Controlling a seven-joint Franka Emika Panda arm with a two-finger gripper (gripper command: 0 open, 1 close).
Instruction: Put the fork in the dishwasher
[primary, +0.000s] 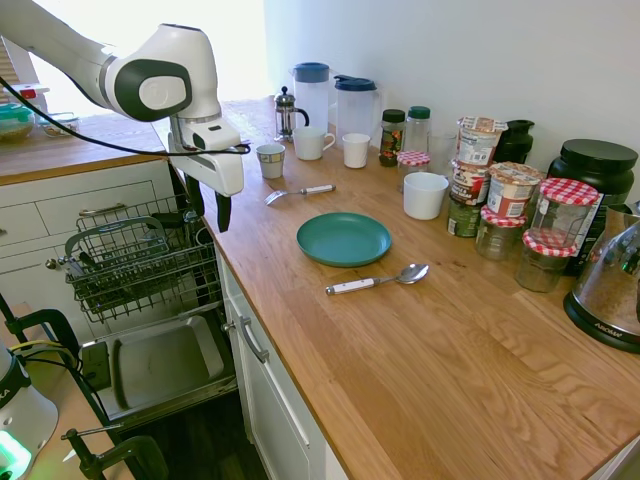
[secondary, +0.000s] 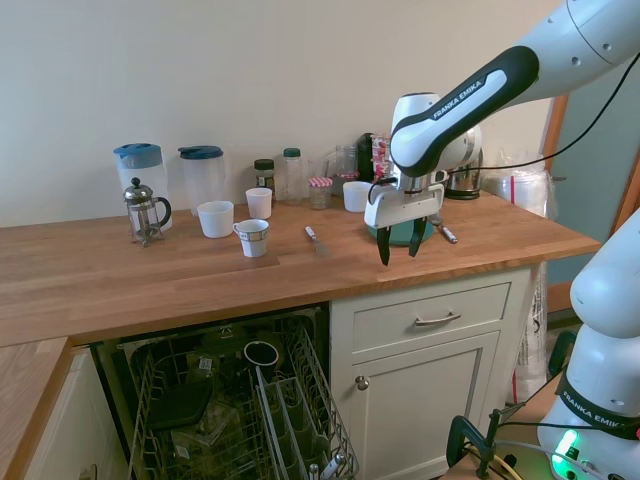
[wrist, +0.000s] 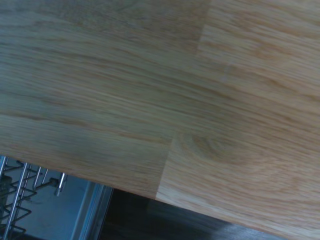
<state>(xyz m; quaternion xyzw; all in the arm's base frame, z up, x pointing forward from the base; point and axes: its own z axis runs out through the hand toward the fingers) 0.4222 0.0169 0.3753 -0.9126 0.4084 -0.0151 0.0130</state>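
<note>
**Fork not yet picked up; nothing loaded**

My gripper (primary: 209, 212) hangs over the front edge of the counter (primary: 420, 350), its two fingers spread apart and holding nothing. In the wrist view I see only bare wood, with a corner of the rack (wrist: 20, 195) past the counter's front edge.

The fork (primary: 298, 192) lies flat on the counter, well back from the front edge, between the patterned cup (primary: 270, 160) and the plate (primary: 344, 238), its white handle toward the plate side and its tines toward the cup. It is near my gripper but apart from it, so no grasp has begun. The spoon (primary: 375, 281), on the other side of the plate, is not my target.

The dishwasher (primary: 150, 290) stands open below the counter, door (primary: 165, 360) down and upper rack pulled out, so the goal looks ready to receive.

My reading: the task is at its start. All of it is left: reach the fork, close on it, lift, carry it past the counter's edge, and set it in the rack.
</note>
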